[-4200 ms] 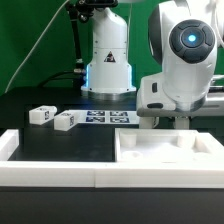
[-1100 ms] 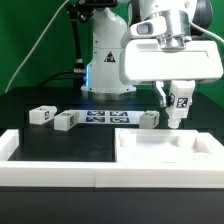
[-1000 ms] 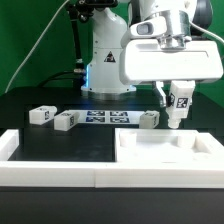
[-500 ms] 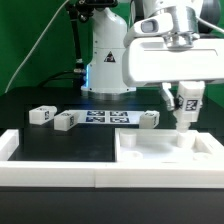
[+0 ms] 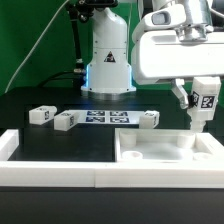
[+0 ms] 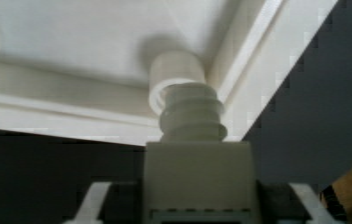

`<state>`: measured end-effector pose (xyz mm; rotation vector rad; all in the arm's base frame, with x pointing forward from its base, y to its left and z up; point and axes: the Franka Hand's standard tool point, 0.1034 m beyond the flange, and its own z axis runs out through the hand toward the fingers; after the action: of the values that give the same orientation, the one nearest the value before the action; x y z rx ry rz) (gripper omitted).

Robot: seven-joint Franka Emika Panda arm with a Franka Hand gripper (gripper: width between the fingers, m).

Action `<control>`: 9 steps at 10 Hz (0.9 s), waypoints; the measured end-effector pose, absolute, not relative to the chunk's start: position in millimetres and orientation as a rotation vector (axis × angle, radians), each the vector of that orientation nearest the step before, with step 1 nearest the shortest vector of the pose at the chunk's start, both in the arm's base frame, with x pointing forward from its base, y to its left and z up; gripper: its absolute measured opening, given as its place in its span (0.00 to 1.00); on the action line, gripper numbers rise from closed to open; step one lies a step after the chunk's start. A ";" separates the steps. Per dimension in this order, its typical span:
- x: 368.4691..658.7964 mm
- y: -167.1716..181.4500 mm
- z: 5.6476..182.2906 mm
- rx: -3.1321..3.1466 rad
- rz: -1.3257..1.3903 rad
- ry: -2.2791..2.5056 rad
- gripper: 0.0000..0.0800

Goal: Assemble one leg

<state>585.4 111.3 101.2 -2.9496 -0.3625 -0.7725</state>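
Note:
My gripper point(image 5: 202, 100) is shut on a leg point(image 5: 204, 106), a stubby white peg with a square tag on its side. I hold it upright at the exterior view's right. Its narrow lower end point(image 5: 196, 134) points down at the far right corner of the large white square panel point(image 5: 150, 152). In the wrist view my gripper point(image 6: 199, 196) holds the leg point(image 6: 189, 105), whose stepped tip sits by the panel's raised corner rim point(image 6: 244, 50). I cannot tell if the tip touches the panel. Three more legs lie on the black table: two at the left point(image 5: 41, 115) point(image 5: 66, 121), one mid-table point(image 5: 148, 120).
The marker board point(image 5: 105, 118) lies flat between the loose legs. The robot's white base point(image 5: 108, 60) stands behind it. A low white wall point(image 5: 50, 172) runs along the table's front edge and left corner.
My gripper has carried the leg toward the exterior view's right, from near the panel's far edge to over its far right corner. The three loose legs have not moved.

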 end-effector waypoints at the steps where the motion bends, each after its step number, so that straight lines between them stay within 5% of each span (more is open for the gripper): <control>1: 585.4 111.3 101.1 -2.950 -0.772 -0.362 0.36; 9: 613.0 115.2 81.6 -2.938 -0.784 -0.346 0.36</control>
<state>613.0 115.2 81.6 -2.9383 -0.3460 -0.7836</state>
